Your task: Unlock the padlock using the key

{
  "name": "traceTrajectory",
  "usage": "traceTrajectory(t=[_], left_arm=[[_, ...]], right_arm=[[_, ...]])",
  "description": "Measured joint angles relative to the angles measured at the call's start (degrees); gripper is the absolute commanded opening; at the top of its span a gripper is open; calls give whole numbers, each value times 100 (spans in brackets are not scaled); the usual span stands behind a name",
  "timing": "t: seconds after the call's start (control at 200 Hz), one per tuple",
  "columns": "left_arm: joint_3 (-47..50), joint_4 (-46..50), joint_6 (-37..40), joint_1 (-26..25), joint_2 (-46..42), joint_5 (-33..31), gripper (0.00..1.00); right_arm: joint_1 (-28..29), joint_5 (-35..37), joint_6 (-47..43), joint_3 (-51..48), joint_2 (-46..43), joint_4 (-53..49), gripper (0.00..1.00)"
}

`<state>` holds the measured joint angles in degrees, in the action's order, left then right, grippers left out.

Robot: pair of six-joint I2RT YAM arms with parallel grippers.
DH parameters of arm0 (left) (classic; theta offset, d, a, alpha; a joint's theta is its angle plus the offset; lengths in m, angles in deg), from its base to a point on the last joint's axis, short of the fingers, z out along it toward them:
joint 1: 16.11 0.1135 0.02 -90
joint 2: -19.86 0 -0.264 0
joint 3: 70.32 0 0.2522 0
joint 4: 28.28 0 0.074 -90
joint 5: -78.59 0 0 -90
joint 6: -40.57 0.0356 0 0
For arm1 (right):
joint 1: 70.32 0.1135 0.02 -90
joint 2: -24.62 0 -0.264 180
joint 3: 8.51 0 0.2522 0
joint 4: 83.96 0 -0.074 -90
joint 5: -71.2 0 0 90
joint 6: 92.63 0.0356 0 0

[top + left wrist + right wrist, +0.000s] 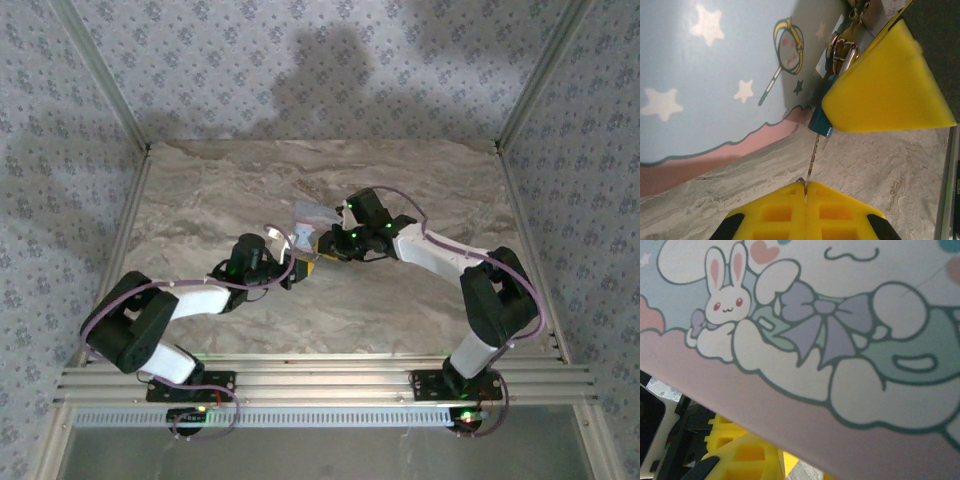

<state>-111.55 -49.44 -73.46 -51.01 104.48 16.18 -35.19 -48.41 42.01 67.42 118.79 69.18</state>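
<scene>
There is one marble table [400, 180]. Two arms are on it, one left arm [190, 298] and one right arm [440, 255]. There are two grippers, the left gripper [806, 196] and the right gripper [322, 247]. There is one pale blue tin [312, 215], one dark padlock [820, 122] and one key [812, 160]. The tin's lid carries one white rabbit [725, 287].

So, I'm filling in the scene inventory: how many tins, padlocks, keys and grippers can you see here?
Tin: 1
Padlock: 1
Key: 1
Grippers: 2, left gripper and right gripper
Total: 5
</scene>
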Motion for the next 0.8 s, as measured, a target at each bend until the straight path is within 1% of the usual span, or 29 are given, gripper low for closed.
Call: traceTrajectory(t=[0.799], left_arm=[[144, -291, -2, 0, 0, -151, 0]], right_arm=[[0, -157, 214, 66, 24, -4, 0]])
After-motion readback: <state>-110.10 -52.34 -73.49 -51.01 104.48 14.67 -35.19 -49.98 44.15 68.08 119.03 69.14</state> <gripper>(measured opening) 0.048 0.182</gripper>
